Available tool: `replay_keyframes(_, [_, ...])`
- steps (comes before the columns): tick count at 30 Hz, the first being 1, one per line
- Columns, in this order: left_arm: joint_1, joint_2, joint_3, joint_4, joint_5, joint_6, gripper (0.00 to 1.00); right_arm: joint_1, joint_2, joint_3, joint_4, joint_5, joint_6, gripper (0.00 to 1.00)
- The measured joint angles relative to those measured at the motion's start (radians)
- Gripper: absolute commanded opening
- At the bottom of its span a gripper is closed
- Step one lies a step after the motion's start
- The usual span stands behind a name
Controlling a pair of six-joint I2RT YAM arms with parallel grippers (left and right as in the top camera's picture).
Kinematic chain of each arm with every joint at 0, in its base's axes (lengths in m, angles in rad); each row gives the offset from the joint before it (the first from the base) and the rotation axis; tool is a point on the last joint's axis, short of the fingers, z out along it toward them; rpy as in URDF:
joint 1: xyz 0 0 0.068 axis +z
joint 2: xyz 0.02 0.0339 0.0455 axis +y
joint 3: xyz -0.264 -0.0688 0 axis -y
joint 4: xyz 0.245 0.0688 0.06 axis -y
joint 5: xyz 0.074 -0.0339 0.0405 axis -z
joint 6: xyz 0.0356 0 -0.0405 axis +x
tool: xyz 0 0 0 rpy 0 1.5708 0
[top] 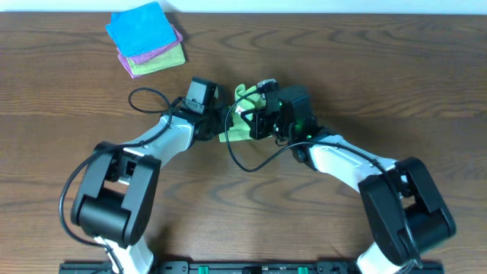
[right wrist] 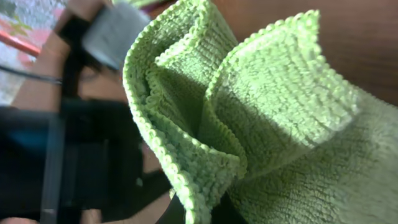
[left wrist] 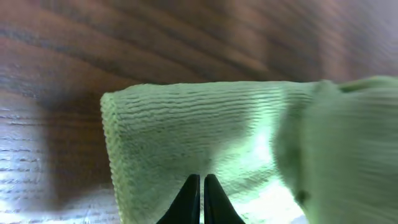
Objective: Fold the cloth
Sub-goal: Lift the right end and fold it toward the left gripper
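Near the middle of the worktop [top: 380, 61], the left hand [left wrist: 202, 186] pinches the cloth [left wrist: 186, 130] and the right hand [top: 259, 122] seemingly grips bunched folds, probably to carry one half over.

The overhead view is evenly lit and sharp; the brown wood-grain bench [top: 380, 84] carries only faint, soft shadows. In the left wrist view the light lime-green microfibre cloth [left wrist: 199, 130] glares palest at its lower right (nearly washed out), its right side blurred, the bench behind smeared. The right wrist view shows the folds crisp, deep shadow between them, the left background out of focus.
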Motion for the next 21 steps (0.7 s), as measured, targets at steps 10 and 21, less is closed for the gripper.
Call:
replay_keyframes(10, [0.067,-0.172,0.008,-0.137,-0.044,0.086,0.06,0.019,0.033,0.000,0.000,0.005,-0.017,0.01])
replay_keyframes(21, [0.117,-0.220,0.008,-0.186,-0.087,0.109,0.06,0.069,0.043,0.000,0.007,0.050,-0.038,0.11])
